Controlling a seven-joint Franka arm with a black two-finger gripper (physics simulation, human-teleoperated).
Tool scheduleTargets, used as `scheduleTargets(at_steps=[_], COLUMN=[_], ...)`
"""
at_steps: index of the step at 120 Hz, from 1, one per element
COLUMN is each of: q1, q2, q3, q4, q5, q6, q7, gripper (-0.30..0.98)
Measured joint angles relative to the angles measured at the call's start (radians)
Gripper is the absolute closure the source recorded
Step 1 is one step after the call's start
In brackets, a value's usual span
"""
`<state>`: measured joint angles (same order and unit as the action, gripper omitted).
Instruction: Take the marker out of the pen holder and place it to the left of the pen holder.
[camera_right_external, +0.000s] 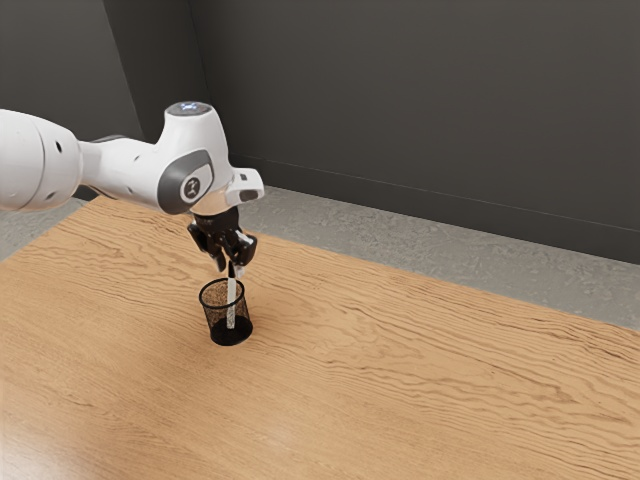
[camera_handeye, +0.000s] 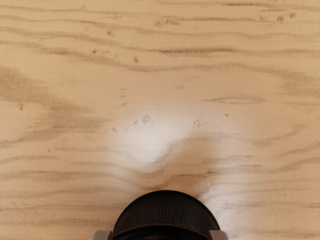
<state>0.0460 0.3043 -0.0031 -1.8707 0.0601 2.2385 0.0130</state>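
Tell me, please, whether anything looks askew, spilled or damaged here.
Nothing stands out: the holder stands upright on the table, the marker is inside it, and I see no spill or damage.

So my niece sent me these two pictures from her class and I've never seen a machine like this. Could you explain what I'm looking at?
Gladly. The machine is a single white robot arm, drawn by a computer simulation. At its end is a black gripper with two fingers, which does the grasping.

The exterior view is taken from the arm's side. The wrist view comes from a camera on the arm's hand, looking at the wooden table; the dark rounded shape at its lower edge is the pen holder.

On the table stands that black mesh pen holder, with a white marker upright inside. The gripper is at the marker's upper end, but its fingers stand apart, so it doesn't appear to be holding anything.
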Motion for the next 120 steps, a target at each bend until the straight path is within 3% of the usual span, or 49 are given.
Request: scheduleTargets(at_steps=[45,65,100,120], q1=[0.001,0.002,-0.008,0.024], q2=[-0.003,-0.040,-0.216,-0.238], q3=[0.000,0.004,0.055,0.094], q4=[-0.001,-0.022,-0.029,-0.026], q5=[-0.002,0.007,0.027,0.030], q6=[0.001,0.002,-0.021,-0.044], q7=[-0.010,-0.024,-0.047,-0.052], gripper=[0.73,0.76,0.78,0.78])
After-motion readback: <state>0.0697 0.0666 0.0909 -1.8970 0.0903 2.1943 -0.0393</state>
